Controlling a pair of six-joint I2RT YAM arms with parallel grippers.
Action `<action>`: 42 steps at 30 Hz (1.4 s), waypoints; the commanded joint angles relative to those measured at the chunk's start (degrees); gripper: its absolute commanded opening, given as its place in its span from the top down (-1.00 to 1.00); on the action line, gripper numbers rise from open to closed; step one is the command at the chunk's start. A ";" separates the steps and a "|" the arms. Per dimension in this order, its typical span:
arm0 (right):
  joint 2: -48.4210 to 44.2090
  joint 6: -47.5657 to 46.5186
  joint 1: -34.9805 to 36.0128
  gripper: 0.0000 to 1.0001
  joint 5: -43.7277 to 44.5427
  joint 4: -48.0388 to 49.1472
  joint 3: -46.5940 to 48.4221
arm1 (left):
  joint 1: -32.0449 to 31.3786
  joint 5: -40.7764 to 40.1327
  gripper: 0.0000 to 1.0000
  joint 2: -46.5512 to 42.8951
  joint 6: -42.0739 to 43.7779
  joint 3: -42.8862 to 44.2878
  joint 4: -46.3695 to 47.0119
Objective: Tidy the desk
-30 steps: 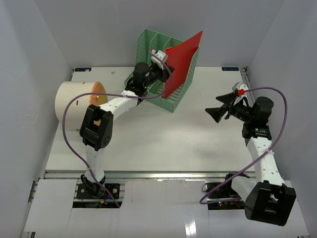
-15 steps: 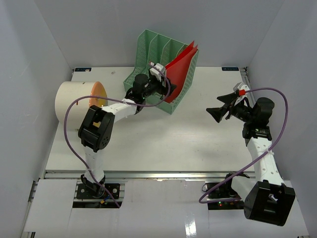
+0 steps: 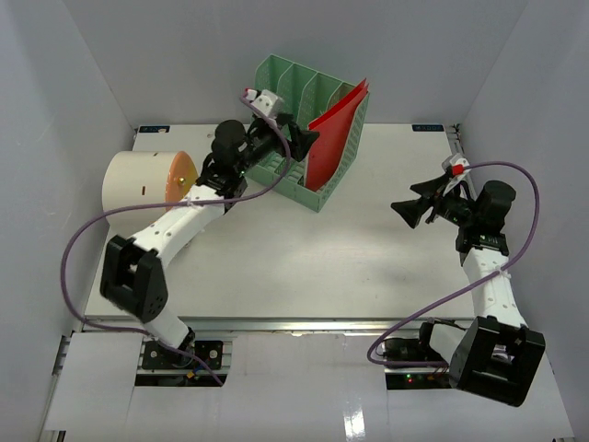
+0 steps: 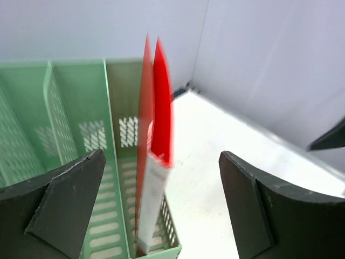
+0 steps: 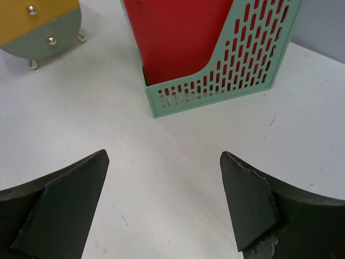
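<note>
A green file holder (image 3: 304, 83) stands toward the far edge of the desk (image 3: 304, 267), about midway along it. The white desk spreads out from under the file holder to both sides and forward to a silver rail (image 3: 304, 324) along the near edge.

A red folder (image 3: 333, 138) stands in the slot at the holder's right end, its top corner rising above the holder's wall. The left wrist view shows the folder (image 4: 156, 108) on edge in that slot, against the slot's left divider.

The left gripper (image 3: 299, 143) hangs over the holder's near left part, pointing toward the folder. Its jaws are spread wide and grip nothing. Seen from its own camera (image 4: 161, 156), the folder stands beyond the gap, apart from both fingers (image 4: 70, 205).

The right gripper (image 3: 402, 212) hovers well to the right of the holder and nearer the front, above bare desk, pointing back at the holder. Its jaws also stand wide apart with nothing between them (image 5: 164, 155). Its camera looks at the holder's slotted end (image 5: 226, 70) with the folder (image 5: 178, 38) inside.

A round cream box (image 3: 138, 184) with an orange face lies to the left of the holder, near the desk's left edge. The right wrist view shows its front (image 5: 40, 24) as yellow over grey-green, with small knobs and short feet.
</note>
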 commanded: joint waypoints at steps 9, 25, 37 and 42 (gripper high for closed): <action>-2.92 -1.34 -3.53 -0.80 12.25 -15.96 6.85 | 0.12 -1.45 -0.96 -44.03 -5.42 -29.44 -24.49; -19.31 -0.12 -3.53 -0.80 25.96 -16.00 -7.95 | 0.21 -0.64 -0.96 -66.39 -5.58 -42.42 -36.11; -20.92 2.11 -3.62 -0.80 29.51 -16.17 -7.74 | 0.17 -2.70 -0.96 -68.02 -5.47 -43.10 -36.28; -21.45 2.27 -3.62 -0.80 30.83 -16.26 -7.65 | 0.12 -2.91 -0.96 -68.14 -5.65 -43.10 -36.46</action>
